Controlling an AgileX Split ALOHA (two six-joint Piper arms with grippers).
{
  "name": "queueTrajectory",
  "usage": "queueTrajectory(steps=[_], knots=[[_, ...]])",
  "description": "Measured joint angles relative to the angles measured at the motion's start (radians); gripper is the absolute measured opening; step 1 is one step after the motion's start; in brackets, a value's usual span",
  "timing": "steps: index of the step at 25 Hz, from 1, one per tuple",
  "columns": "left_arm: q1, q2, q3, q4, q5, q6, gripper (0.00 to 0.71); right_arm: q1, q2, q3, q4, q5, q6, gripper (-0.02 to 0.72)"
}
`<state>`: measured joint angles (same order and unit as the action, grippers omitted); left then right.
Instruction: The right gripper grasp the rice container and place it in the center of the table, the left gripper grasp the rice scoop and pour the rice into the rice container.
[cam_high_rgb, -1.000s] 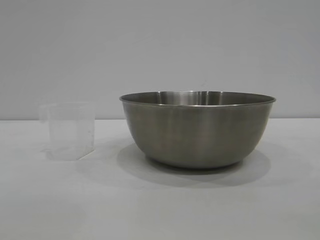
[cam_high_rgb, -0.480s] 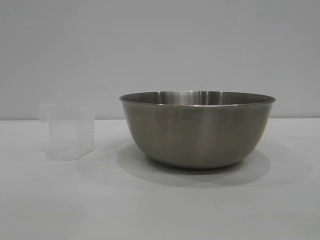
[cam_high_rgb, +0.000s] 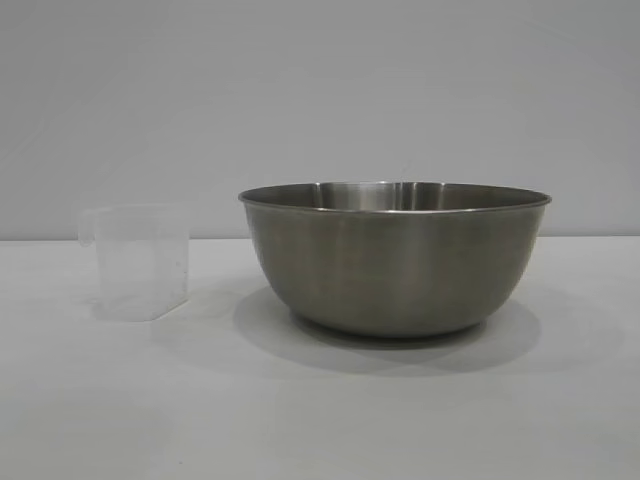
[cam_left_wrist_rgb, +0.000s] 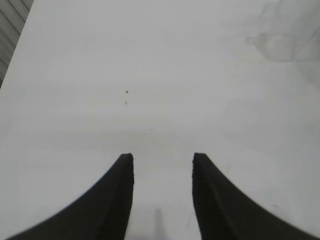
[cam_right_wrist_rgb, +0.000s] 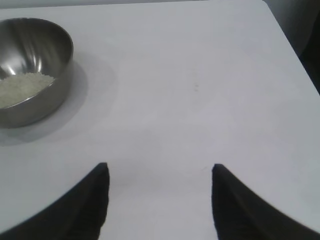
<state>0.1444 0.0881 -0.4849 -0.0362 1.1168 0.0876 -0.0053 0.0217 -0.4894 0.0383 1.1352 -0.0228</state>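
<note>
The bowl (cam_high_rgb: 395, 258) stands on the table (cam_high_rgb: 320, 420) toward its middle, rice (cam_right_wrist_rgb: 22, 87) already inside; stiff and slick, so best pinched at the rim. Beside it, apart, the light plastic cup (cam_high_rgb: 137, 262) looks empty. Both the left gripper (cam_left_wrist_rgb: 162, 165) and right gripper (cam_right_wrist_rgb: 160, 172) hover open, holding nothing. Nothing has shifted since earlier.

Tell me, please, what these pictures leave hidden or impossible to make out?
- Exterior view: the inside of the large round steel bowl is hidden by its own wall; neither arm shows.
- Exterior view: whether the small clear plastic measuring cup holds any grains cannot be told.
- Left wrist view: the cup is cut off by the picture's edge.
- Right wrist view: the bowl, holding white rice, is cut off by the edge.
</note>
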Motion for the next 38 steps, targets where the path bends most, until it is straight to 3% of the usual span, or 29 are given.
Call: queueTrajectory(steps=[4, 11, 38], knots=[[-0.013, -0.091, 0.0, 0.0, 0.002, 0.001, 0.239, 0.0, -0.038, 0.0, 0.0, 0.005, 0.0, 0.382], [-0.112, -0.106, 0.002, 0.0, 0.004, 0.001, 0.239, 0.0, -0.038, 0.0, 0.0, 0.007, 0.0, 0.382], [-0.114, -0.106, 0.002, 0.0, 0.004, 0.001, 0.239, 0.0, -0.038, 0.0, 0.0, 0.007, 0.0, 0.382]])
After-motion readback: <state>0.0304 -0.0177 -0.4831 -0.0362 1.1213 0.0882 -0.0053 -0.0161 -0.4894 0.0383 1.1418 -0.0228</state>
